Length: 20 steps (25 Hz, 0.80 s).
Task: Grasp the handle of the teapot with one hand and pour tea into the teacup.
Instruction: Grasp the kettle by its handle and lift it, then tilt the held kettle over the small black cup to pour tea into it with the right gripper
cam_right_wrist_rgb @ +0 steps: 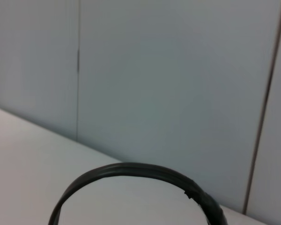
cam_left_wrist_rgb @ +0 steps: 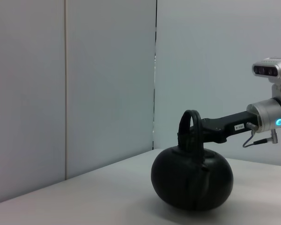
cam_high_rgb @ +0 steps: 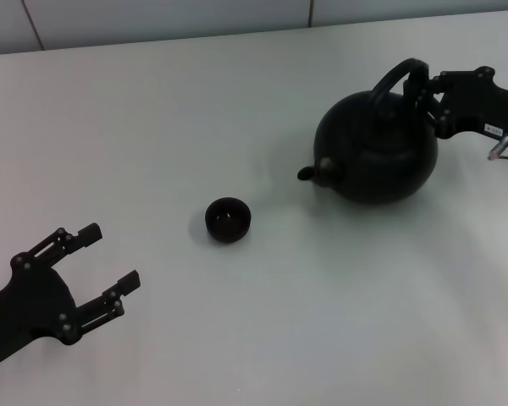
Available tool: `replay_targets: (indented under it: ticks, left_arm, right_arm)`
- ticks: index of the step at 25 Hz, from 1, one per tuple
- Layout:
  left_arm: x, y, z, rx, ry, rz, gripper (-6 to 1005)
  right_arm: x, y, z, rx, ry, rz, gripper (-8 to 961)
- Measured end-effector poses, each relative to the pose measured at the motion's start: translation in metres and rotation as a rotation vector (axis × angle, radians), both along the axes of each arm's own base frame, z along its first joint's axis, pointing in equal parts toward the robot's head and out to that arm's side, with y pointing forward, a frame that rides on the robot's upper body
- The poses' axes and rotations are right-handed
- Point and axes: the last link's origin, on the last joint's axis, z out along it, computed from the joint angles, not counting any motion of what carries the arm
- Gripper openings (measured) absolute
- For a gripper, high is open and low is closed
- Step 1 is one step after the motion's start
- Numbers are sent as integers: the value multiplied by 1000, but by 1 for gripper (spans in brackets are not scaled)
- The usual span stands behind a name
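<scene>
The matte-black teapot point(cam_high_rgb: 377, 152) stands on the white table at the right, its short spout point(cam_high_rgb: 307, 172) pointing toward the teacup. Its arched handle point(cam_high_rgb: 395, 74) rises over the top. My right gripper point(cam_high_rgb: 423, 95) reaches in from the right and is closed on the handle's right side. The left wrist view shows the teapot point(cam_left_wrist_rgb: 192, 178) with the right gripper point(cam_left_wrist_rgb: 193, 134) around the handle point(cam_left_wrist_rgb: 189, 117). The right wrist view shows only the handle arch point(cam_right_wrist_rgb: 131, 173). The small black teacup point(cam_high_rgb: 229, 219) sits mid-table, left of the spout. My left gripper point(cam_high_rgb: 114, 255) is open at the lower left.
The white table point(cam_high_rgb: 237, 101) runs back to a pale panelled wall point(cam_high_rgb: 152, 17). The right arm's body point(cam_left_wrist_rgb: 271, 112) shows beyond the teapot in the left wrist view.
</scene>
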Motion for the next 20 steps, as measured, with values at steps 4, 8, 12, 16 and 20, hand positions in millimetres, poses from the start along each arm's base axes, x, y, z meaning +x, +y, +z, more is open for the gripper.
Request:
replay_targets:
  ticks: [4,8,12,16,20]
  left_arm:
    - [0,0,-1,-4,-2,1,799]
    - [1,-1,-1,-9,-3,1,799]
    - [1,-1,-1,-11,-2,1,799]
    - [1,-1,-2,-13,-4,2,799]
    - [3,-2,-5,-20,-16,0,799]
  right_arm:
    - [0,0,4,21,36,-16,77]
    - [-3,4,11,34,62,-26,77]
    - [-9,10,11,28,73,-22,76]
    - [-21,21,9,19,71,4,76]
    - [-37,34,-3,-12,27,40,76]
